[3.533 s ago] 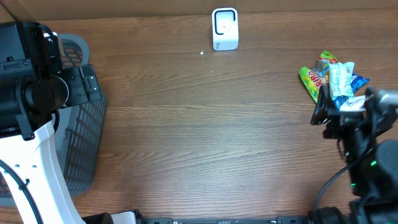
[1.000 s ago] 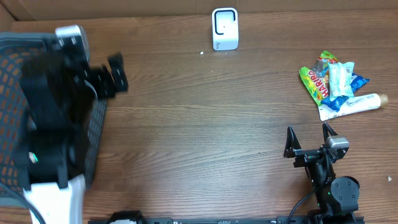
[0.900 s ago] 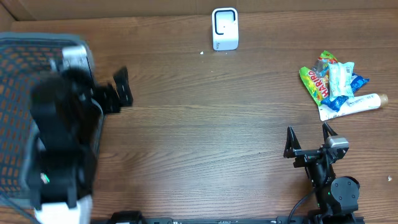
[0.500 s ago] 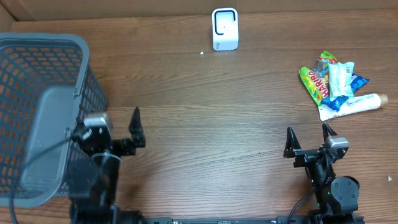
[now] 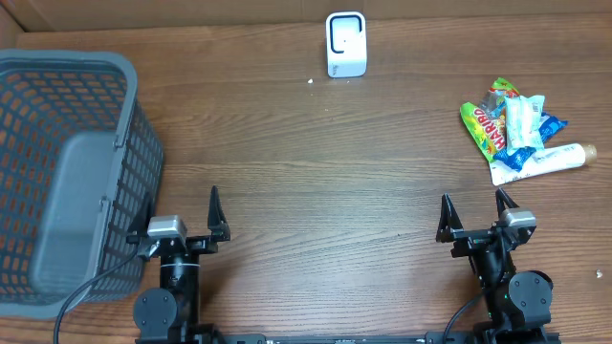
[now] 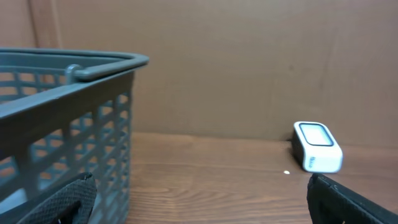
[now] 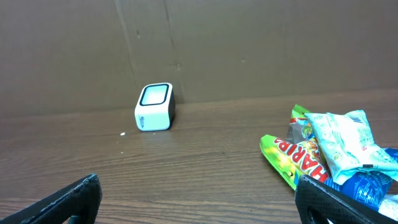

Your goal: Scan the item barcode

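**a:** wood-grain tabletop [image 5: 316,172] is stretching across everything, with plain brown cardboard [image 7: 249,43] standing behind it. how are the arms sitting?

**b:** both are sitting well above the table at the near edge, fingers pointing toward the back. the left gripper [image 5: 178,212] is gaping as wide as it goes and holding nothing. the right gripper [image 5: 471,203] is doing the same.

**a:** what's lying nearest them?

**b:** a grey plastic basket [image 5: 129,86] with lattice walls and a rounded rim is standing just left of the left gripper. ahead and to the right of the right gripper, a pile of packets [image 5: 521,119] is lying untouched. the wrappers are looking glossy and crinkled, with a green packet [image 5: 481,131] underneath and a smooth white tube [image 5: 547,158] along the near side.

**a:** and the scanner [image 5: 345,43]?

**b:** it's standing at the far edge, a small white rounded box, well apart from the pile.
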`<state>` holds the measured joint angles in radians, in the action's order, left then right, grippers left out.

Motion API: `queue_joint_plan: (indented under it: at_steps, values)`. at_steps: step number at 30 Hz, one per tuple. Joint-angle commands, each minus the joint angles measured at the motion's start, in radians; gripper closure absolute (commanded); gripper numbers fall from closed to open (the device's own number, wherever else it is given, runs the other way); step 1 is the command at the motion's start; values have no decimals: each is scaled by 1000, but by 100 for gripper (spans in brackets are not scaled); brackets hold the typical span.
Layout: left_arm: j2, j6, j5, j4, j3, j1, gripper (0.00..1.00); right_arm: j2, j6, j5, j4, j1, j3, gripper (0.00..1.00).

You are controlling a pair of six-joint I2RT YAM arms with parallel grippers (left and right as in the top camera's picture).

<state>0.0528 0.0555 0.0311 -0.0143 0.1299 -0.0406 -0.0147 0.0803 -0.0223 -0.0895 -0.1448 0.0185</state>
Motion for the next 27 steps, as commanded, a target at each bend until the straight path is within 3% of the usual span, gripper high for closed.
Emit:
queue_joint_plan:
  at_steps: [1, 12, 27]
  values:
    - [-47, -39, 102, -5, -42, 2, 1, 12, -3, 6, 8, -4, -11, 0]
    - [-50, -79, 102, 84, -125, 2, 1, 12, -3, 6, 8, -4, -11, 0]
    - [-48, -78, 99, 80, -125, 2, 1, 12, -2, 6, 8, -4, -11, 0]
